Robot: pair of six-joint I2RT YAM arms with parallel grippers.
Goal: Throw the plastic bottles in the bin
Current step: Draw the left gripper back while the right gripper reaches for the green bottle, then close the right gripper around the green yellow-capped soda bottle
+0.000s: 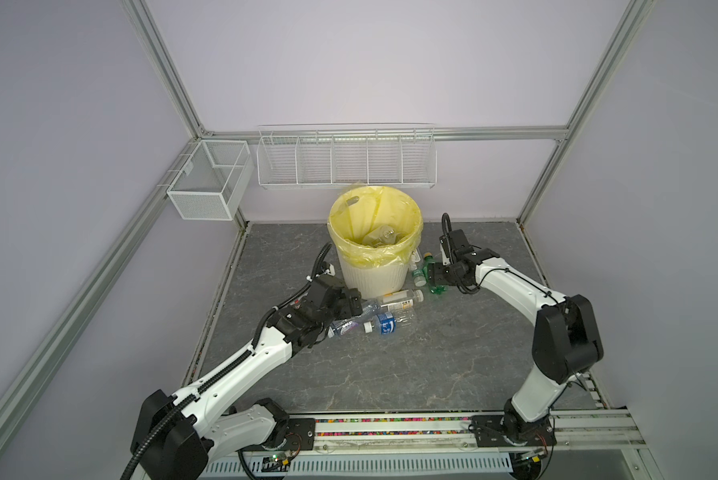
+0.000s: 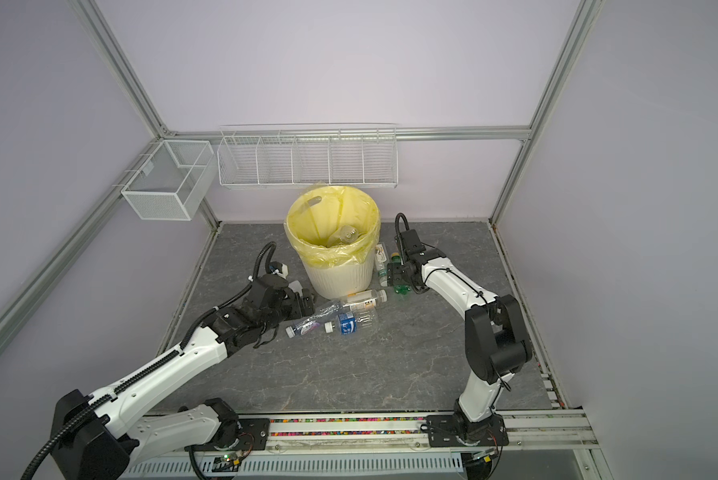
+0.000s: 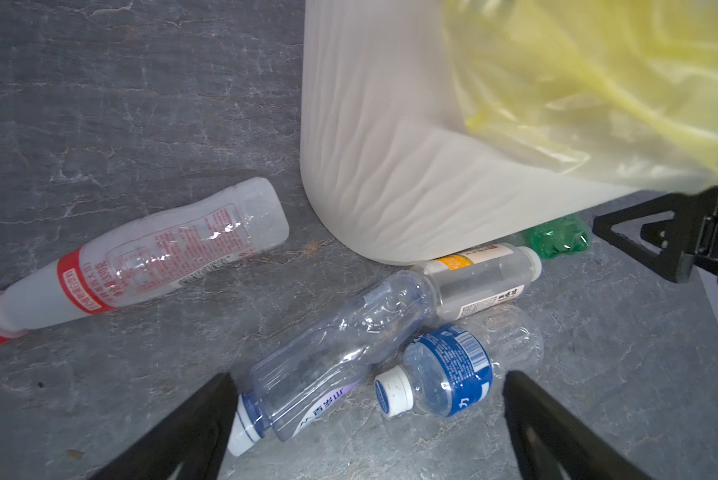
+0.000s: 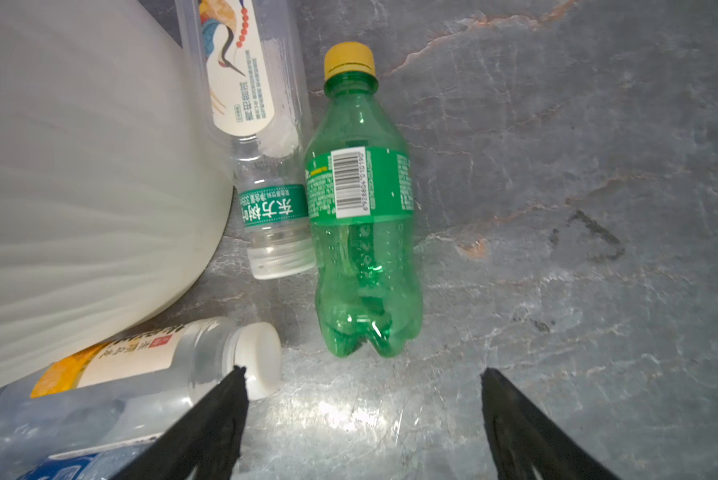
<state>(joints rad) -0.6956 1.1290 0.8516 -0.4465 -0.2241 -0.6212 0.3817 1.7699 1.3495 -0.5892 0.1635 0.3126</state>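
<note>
- Left tool (image 3: 367, 378) wide open, empty, facing blue-label bottle (image 3: 444, 370) on desk (image 3: 99, 104); right tool (image 4: 362, 370) likewise before green bottle (image 4: 361, 216).
- Spread to clear bottle width. Both bottles lie near bin (image 1: 370, 278).

Rack (image 1: 346, 170): we are seeing it hanging at the back.
Basket (image 1: 201, 199): we are seeing it hanging left of the rack.

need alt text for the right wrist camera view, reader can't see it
A green plastic bottle with a yellow cap lies on the grey table just ahead of the open right gripper. Between it and the cream bin lies a clear bottle with a green neck band; a white-capped clear bottle lies close by the gripper.
</note>
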